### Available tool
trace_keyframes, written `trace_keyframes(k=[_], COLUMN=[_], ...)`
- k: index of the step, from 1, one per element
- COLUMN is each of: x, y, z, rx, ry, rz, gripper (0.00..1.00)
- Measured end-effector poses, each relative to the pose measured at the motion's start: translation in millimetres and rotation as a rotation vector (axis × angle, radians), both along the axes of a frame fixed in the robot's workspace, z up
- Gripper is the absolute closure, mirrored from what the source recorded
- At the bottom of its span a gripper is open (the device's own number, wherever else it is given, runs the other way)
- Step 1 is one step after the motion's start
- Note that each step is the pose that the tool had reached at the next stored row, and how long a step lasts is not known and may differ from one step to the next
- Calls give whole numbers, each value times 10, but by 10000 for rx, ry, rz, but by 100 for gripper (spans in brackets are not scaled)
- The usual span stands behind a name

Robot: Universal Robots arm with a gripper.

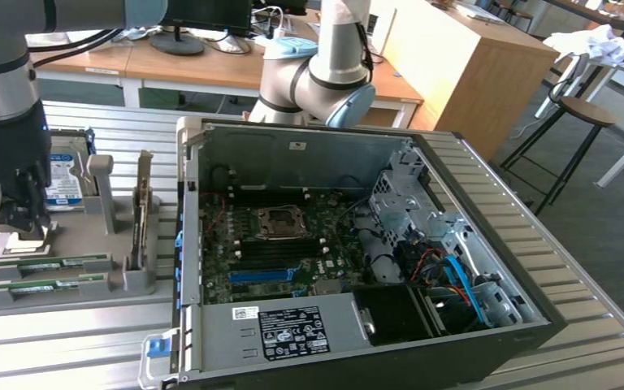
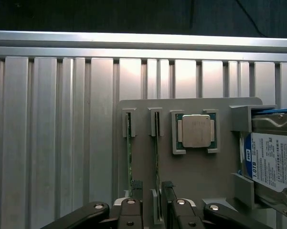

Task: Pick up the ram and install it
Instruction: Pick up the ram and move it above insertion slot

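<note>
Grey holder cradles ram, processor, drive.

Slatted table, grey holder, open computer

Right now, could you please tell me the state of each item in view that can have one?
gripper: open, fingers above the holder, not clamped.
ram: on edge in its holder slot, not lifted.
second ram: on edge in the neighbouring slot, untouched.
processor: lying flat in its recess.
hard drive: seated in the holder.
computer case: side open, board exposed.
</note>
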State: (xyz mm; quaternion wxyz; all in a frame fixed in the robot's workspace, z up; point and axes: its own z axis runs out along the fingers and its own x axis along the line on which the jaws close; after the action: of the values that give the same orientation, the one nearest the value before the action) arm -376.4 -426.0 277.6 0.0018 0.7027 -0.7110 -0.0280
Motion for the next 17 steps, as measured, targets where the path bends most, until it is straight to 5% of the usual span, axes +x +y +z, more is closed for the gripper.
trace_keyframes(k=[17], x=[3], y=[0], z=[-33], rx=[0], ry=[0], rz=[386], gripper=[70])
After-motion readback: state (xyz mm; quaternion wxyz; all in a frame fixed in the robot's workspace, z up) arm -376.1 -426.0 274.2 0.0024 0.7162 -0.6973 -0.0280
